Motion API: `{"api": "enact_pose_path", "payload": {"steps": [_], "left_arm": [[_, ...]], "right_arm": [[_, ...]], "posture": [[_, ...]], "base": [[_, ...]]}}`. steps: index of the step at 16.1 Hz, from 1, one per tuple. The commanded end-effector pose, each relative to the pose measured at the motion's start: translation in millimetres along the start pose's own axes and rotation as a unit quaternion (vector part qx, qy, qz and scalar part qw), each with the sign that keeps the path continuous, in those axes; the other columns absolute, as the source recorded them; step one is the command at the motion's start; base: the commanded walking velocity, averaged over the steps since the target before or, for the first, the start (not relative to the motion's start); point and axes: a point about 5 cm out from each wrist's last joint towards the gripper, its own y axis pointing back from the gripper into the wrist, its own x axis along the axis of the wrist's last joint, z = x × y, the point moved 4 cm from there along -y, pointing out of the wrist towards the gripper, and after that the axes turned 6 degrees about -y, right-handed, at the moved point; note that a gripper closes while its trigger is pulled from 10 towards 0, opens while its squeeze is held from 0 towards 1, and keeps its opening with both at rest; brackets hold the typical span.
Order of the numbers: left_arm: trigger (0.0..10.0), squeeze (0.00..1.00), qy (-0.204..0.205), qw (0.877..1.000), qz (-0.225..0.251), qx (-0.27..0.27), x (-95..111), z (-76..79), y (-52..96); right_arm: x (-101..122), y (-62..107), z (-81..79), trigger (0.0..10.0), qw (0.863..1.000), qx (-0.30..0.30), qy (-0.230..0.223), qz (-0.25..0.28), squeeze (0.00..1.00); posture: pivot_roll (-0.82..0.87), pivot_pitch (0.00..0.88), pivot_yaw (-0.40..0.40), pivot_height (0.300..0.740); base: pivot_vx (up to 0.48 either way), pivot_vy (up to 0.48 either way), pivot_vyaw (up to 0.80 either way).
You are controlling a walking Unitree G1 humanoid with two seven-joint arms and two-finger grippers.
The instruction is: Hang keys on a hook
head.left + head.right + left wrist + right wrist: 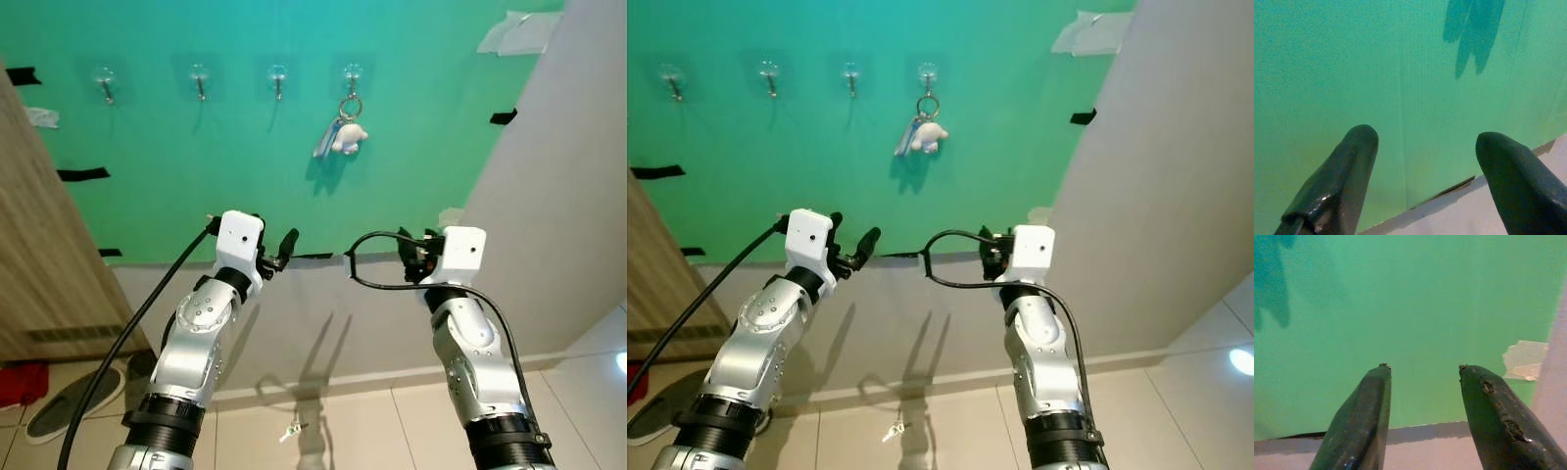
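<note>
Keys hang on rightmost hook — both hands apart, empty.

— What sort of place is this?

— A home, near an entry by the look of it. A green board covers the wall at 12 o'clock, with four clear stick-on hooks in a row, and keys with a plush charm hang on the rightmost.

— Anything else domestic?

— A wood-grain door at 9 o'clock, slippers on the tiled floor at 8 o'clock, and a plain white wall at 3 o'clock.
</note>
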Motion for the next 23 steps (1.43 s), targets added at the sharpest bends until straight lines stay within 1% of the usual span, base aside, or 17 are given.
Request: {"api": "enact_pose_path", "payload": {"steps": [1,2,3,4,5,6,7,10,13,15,17,19,20,21,22,23], "left_arm": [[10.0,1.00,-0.006,1.000,0.002,-0.005,2.1,3.2,-4.2],[10.0,1.00,0.007,1.000,0.004,-0.007,1.8,3.1,-5.1],[10.0,1.00,0.009,1.000,0.006,-0.008,2.0,3.1,-4.7],[10.0,1.00,0.004,1.000,0.007,-0.009,2.1,3.5,-4.1],[10.0,1.00,0.001,1.000,0.008,-0.013,2.0,5.4,-3.7],[10.0,0.96,0.008,0.999,0.014,-0.029,3.1,11.3,-3.0],[10.0,0.00,0.012,0.999,0.020,-0.041,4.6,14.5,-2.6],[10.0,0.00,0.008,0.999,0.023,-0.045,5.1,14.9,-2.0],[10.0,0.00,0.008,0.998,0.022,-0.053,3.2,15.9,-0.8],[10.0,0.00,0.018,0.998,0.017,-0.050,-0.1,15.6,-0.8],[10.0,0.00,0.011,0.999,0.001,-0.040,-7.3,13.8,-2.1],[10.0,0.00,0.016,1.000,0.000,-0.027,-8.2,9.4,-3.2],[10.0,0.00,0.023,0.999,-0.002,-0.022,-9.0,7.2,-3.7],[10.0,0.00,0.042,0.999,-0.006,-0.014,-10.7,4.3,-4.0],[10.0,0.00,0.086,0.996,-0.013,0.001,-13.6,-0.2,-4.4],[10.0,0.00,0.087,0.996,-0.013,0.002,-13.9,-0.3,-4.5]], "right_arm": [[4.2,-0.1,6.1,10.0,1.000,-0.011,0.005,0.009,1.00],[2.8,3.0,9.1,10.0,1.000,-0.012,0.008,0.007,1.00],[1.7,4.3,10.3,10.0,1.000,-0.014,0.009,0.006,1.00],[-0.2,5.7,11.7,10.0,1.000,-0.015,0.010,0.003,1.00],[-1.9,6.3,12.4,10.0,1.000,-0.018,0.011,0.000,1.00],[-3.2,6.7,12.7,10.0,1.000,-0.020,0.013,-0.002,1.00],[-3.0,6.6,12.1,10.0,1.000,-0.019,0.017,-0.001,1.00],[-3.8,6.3,11.9,10.0,1.000,-0.021,0.021,0.000,1.00],[2.4,7.9,15.7,10.0,0.999,-0.031,0.033,0.016,1.00],[2.2,10.3,19.9,10.0,0.998,-0.039,0.035,0.016,1.00],[-0.7,12.9,23.9,10.0,0.998,-0.047,0.042,0.011,1.00],[-0.2,13.4,25.5,10.0,0.998,-0.052,0.045,0.013,1.00],[-0.1,13.5,26.5,10.0,0.997,-0.055,0.045,0.014,1.00],[-1.0,14.2,29.7,10.0,0.997,-0.066,0.040,0.012,1.00],[-5.4,15.8,37.5,10.0,0.996,-0.093,-0.002,0.000,1.00],[-4.8,16.3,38.5,10.0,0.996,-0.094,-0.001,0.001,1.00]], "posture": [[-0.02,0.000,-0.050,0.740],[-0.02,0.000,-0.052,0.740],[-0.02,0.000,-0.052,0.740],[-0.02,0.000,-0.054,0.740],[-0.02,0.000,-0.053,0.740],[-0.01,0.000,-0.052,0.740],[-0.01,0.000,-0.051,0.740],[-0.02,0.000,-0.042,0.740],[-0.03,0.000,-0.035,0.740],[-0.03,0.000,-0.034,0.740],[-0.03,0.000,-0.034,0.740],[-0.04,0.000,-0.028,0.740],[-0.04,0.000,-0.026,0.740],[-0.05,0.000,-0.020,0.740],[-0.05,0.000,-0.019,0.740],[-0.05,0.000,-0.020,0.740]], "base": [[0.000,0.000,-0.76],[0.000,0.000,-0.77],[0.000,0.000,-0.77],[0.000,0.000,-0.78],[0.000,-0.480,-0.78],[0.000,-0.472,-0.77],[0.000,-0.472,-0.77],[0.000,-0.461,-0.77],[0.000,-0.418,-0.77],[0.000,0.000,-0.77],[0.000,0.000,-0.77],[0.000,0.000,-0.77],[0.000,0.000,-0.77],[0.000,0.000,-0.77],[0.000,0.000,-0.77],[0.000,0.000,-0.77]]}}
